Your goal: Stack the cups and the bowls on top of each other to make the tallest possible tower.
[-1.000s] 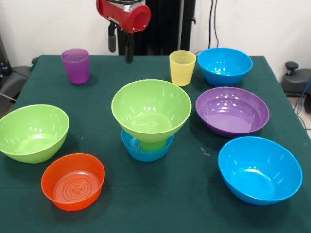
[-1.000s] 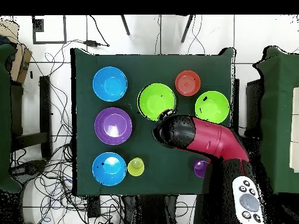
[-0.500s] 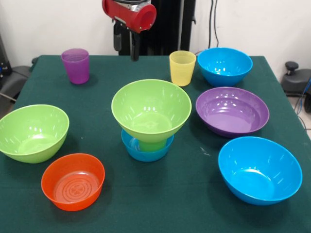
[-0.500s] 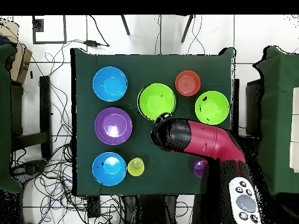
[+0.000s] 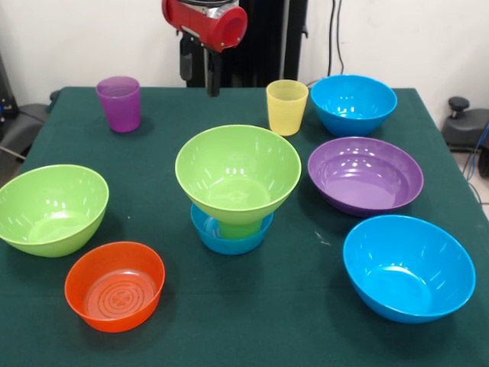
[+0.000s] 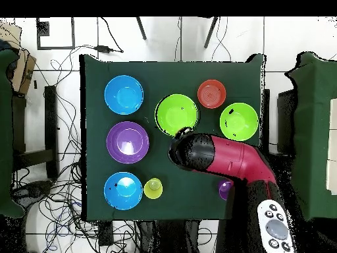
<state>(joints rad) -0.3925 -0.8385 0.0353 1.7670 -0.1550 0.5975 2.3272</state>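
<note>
On the tabletop (image 5: 298, 306), nearest the front camera at 7 o'clock, the orange bowl (image 5: 114, 285) is sitting empty. At centre the tower (image 5: 235, 191) is standing three high: small blue bowl (image 5: 229, 237), green cup (image 5: 238, 228), lime green bowl (image 5: 238, 173). The purple cup (image 5: 119, 103) is waiting at 11 o'clock, probably next; it wants centring on the bowl's floor so the stack is not tipping. At 12 o'clock the hand (image 5: 200, 75) is hanging empty, its two fingers apart.

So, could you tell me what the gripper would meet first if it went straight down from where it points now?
Probably bare tablecloth: the gripper hangs behind the tower, between the purple cup and yellow cup. Depth is unclear.
</note>
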